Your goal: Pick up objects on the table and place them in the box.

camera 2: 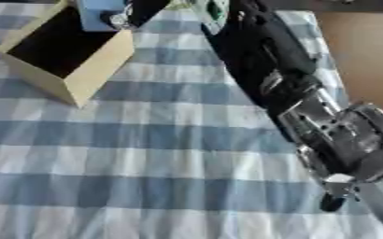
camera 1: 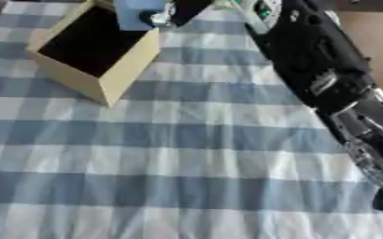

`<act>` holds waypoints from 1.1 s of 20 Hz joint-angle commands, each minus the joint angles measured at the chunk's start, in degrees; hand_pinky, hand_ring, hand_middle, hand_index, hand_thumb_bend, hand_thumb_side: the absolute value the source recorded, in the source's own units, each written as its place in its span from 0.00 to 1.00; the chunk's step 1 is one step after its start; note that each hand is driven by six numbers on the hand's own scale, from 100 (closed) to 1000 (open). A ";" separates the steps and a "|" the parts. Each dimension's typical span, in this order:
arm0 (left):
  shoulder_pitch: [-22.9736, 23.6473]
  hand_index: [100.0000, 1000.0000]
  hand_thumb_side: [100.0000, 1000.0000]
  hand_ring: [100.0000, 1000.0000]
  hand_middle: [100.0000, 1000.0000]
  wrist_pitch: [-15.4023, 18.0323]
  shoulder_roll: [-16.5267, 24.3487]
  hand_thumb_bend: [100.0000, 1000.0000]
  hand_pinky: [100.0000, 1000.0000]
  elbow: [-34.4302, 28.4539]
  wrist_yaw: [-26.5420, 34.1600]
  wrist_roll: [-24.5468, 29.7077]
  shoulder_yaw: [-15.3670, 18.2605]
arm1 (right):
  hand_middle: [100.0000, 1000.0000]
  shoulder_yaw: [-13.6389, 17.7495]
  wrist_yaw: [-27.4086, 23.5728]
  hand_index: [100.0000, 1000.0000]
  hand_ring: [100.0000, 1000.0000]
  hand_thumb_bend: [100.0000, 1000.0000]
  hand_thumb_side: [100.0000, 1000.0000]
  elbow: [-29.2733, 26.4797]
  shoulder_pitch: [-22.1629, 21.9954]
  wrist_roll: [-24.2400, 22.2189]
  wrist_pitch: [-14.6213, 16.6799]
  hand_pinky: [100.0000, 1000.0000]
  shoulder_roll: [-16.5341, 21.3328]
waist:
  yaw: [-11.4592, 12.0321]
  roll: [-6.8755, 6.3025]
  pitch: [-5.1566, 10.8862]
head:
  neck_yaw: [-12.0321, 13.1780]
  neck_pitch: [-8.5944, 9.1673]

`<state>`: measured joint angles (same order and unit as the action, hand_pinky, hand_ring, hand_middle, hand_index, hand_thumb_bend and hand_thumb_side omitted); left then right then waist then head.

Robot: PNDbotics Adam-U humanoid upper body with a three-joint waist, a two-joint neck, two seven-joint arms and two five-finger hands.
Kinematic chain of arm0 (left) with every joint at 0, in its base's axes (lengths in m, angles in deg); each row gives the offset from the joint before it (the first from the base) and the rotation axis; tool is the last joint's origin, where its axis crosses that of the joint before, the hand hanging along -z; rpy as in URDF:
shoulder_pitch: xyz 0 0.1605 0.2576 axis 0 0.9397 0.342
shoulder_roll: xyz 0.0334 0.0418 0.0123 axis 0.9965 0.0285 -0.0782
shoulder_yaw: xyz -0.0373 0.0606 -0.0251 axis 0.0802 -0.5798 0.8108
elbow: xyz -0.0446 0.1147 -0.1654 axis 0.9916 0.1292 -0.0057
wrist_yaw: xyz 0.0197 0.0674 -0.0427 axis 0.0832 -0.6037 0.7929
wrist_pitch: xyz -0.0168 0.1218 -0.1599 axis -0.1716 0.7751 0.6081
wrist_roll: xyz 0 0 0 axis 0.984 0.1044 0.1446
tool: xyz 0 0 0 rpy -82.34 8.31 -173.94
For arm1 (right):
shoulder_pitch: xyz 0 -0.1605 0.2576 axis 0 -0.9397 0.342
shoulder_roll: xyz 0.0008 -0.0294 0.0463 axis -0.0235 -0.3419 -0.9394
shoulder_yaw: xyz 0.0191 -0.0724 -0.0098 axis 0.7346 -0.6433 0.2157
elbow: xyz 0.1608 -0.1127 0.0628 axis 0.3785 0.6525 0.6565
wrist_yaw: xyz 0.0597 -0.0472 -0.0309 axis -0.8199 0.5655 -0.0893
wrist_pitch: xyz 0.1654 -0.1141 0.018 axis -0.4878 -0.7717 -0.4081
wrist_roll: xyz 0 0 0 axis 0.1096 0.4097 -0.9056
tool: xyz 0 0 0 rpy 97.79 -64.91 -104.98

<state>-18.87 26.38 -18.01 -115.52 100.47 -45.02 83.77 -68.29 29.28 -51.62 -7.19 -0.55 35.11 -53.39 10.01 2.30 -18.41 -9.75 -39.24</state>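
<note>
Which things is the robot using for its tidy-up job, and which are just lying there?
For the job: cream cardboard box with a dark inside; light blue block at its far edge; robot's black right hand beside the block.
Just there: blue and white checked tablecloth; small green and white thing, far edge.

I find no legible text, label, brand, number or sign: none on the box (camera 1: pixel 96 51), the checked tablecloth (camera 1: pixel 170 158), the light blue object (camera 1: pixel 138 14), or my right arm (camera 2: pixel 268 60).
</note>
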 commanded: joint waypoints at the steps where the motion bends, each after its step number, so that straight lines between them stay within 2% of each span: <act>1: -0.63 0.75 0.75 0.62 0.69 -0.04 1.11 0.00 0.60 -0.80 0.38 0.47 -0.14 | 0.47 2.99 4.15 0.72 0.64 0.00 0.51 1.38 2.19 3.37 -0.66 0.71 -1.92 | 0.49 -0.18 0.94 | -1.35 0.77; 7: -1.25 0.75 0.75 0.62 0.69 -0.56 0.78 0.00 0.60 -0.80 0.83 1.08 -0.59 | 0.48 6.72 11.31 0.73 0.64 0.00 0.51 4.36 2.48 7.41 -1.57 0.71 -5.25 | 2.26 0.61 0.39 | -2.35 1.83; 11: -1.71 0.75 0.75 0.62 0.69 -0.86 0.57 0.01 0.60 -0.80 0.87 1.35 -0.71 | 0.48 8.63 14.27 0.73 0.64 0.00 0.51 5.15 2.34 9.86 -2.35 0.70 -6.73 | 3.47 1.30 -0.41 | -3.09 2.62; 19: -2.14 0.75 0.76 0.62 0.69 -1.31 0.16 0.01 0.60 -0.80 0.89 1.68 -0.88 | 0.51 9.77 22.01 0.74 0.68 0.00 0.49 7.81 1.74 12.11 -4.00 0.72 -8.21 | 4.24 1.84 -1.29 | -3.69 3.22; 22: -2.01 0.75 0.76 0.62 0.69 -1.41 0.00 0.01 0.60 -0.80 0.84 1.65 -0.84 | 0.59 10.05 24.31 0.78 0.73 0.00 0.52 8.60 1.42 12.31 -4.10 0.75 -8.54 | 4.33 1.79 -1.27 | -3.94 3.19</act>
<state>-20.41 25.08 -18.37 -115.52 100.96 -43.44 82.75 -58.64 52.23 -42.86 -6.82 11.40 31.12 -62.01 14.18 4.61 -20.78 -13.41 -36.67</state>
